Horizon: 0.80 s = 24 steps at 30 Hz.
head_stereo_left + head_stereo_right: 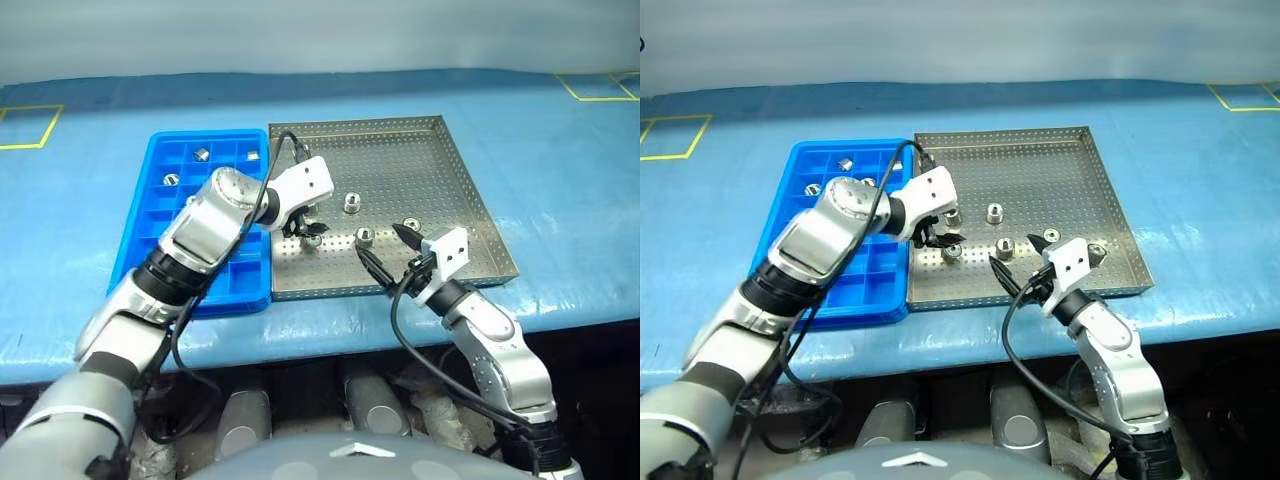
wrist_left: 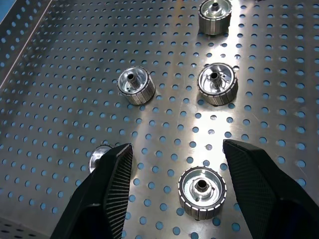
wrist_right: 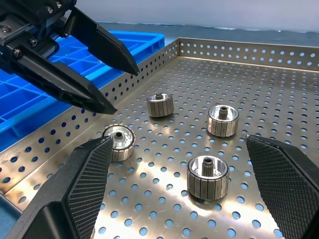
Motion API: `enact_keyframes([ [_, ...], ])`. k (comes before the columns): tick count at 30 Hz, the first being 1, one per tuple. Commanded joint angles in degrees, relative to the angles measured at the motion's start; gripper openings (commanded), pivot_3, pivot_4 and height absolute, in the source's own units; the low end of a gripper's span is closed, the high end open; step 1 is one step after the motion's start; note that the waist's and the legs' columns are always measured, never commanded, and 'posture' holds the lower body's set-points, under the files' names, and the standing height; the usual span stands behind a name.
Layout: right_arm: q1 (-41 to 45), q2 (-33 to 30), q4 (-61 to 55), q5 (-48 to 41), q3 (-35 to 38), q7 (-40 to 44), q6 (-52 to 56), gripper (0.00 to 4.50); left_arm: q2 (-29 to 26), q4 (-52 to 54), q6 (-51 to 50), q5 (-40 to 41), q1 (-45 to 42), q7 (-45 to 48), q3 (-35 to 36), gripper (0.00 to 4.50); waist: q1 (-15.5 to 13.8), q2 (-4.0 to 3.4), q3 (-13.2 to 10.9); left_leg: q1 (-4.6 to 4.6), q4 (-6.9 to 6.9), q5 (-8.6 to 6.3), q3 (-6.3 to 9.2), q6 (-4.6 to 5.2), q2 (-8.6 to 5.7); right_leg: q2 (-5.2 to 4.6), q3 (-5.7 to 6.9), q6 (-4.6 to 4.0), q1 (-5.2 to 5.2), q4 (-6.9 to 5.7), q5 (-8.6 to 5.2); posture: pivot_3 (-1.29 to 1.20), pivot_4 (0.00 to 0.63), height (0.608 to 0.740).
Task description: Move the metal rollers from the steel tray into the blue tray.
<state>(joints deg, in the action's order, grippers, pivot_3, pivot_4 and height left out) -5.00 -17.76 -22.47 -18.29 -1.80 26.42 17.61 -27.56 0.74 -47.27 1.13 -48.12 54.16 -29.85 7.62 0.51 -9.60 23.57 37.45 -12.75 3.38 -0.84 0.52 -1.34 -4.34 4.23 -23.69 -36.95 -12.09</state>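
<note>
the steel tray (image 1: 470, 190) sits on a blue-covered table (image 1: 560, 150), its left rim touching the right long side of the blue tray (image 1: 150, 215). the left gripper (image 1: 940, 236) hangs above the near-left part of the steel tray, pointing down; its two black fingers stand apart with nothing between them, and in the right wrist view the tips are clear of the perforated floor. one metal roller (image 1: 953, 251) lies on the floor directly beneath that gripper, ungrasped; in the left wrist view it sits between the two finger pads (image 2: 117, 186), farther from the camera than the tips. a further roller (image 2: 99, 157) is partly hidden behind one of those fingers. the right gripper (image 1: 385, 250) hovers over the near edge of the steel tray, roughly level, fingers spread wide and empty. the remaining metal rollers lie loose in the steel tray, well apart from one another: one (image 1: 352, 202) toward the middle, one (image 1: 366, 237) nearer the front, one (image 1: 411, 225) just beside the right gripper's upper finger. all stand on end with the central hole facing up. several rollers occupy cells of the blue tray: one (image 1: 201, 154) and another (image 1: 252, 156) in the far row, and one (image 1: 171, 180) in the next row. whether more cells under the left arm hold rollers cannot be told, as the arm covers them.
</note>
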Motion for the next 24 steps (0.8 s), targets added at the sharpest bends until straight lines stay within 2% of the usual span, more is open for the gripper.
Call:
enact_keyframes([
  [1,0.81,0.26,-0.45,0.41,0.15,-0.02,-1.62,4.5,-1.52,-2.57,2.59,-0.81,-2.68,5.48,-3.03,3.19,0.03,0.0,0.0,0.0,0.0,0.0,0.0,0.0,0.0,0.0,0.0,-0.01,-0.01,-0.01,0.0,-0.18,0.15,0.74],
  [11,-0.29,0.19,-1.09,0.33,0.86,-0.43,-2.03,4.5,-0.99,-12.54,8.07,-4.92,-4.17,12.44,-8.64,3.19,0.22,0.0,0.0,0.03,0.0,0.0,-0.01,0.0,0.02,0.03,-0.02,-0.03,-0.05,-0.03,-0.02,-0.21,0.15,0.74],
  [24,-0.82,0.36,-1.38,0.46,0.81,-0.43,-2.12,4.5,3.5,-20.0,11.79,-9.18,-3.22,7.56,-6.45,3.19,0.71,0.0,0.0,-0.01,0.14,0.01,-0.02,0.01,0.01,0.02,-0.06,-0.02,0.04,-0.06,-0.01,-0.22,0.15,0.74],
])
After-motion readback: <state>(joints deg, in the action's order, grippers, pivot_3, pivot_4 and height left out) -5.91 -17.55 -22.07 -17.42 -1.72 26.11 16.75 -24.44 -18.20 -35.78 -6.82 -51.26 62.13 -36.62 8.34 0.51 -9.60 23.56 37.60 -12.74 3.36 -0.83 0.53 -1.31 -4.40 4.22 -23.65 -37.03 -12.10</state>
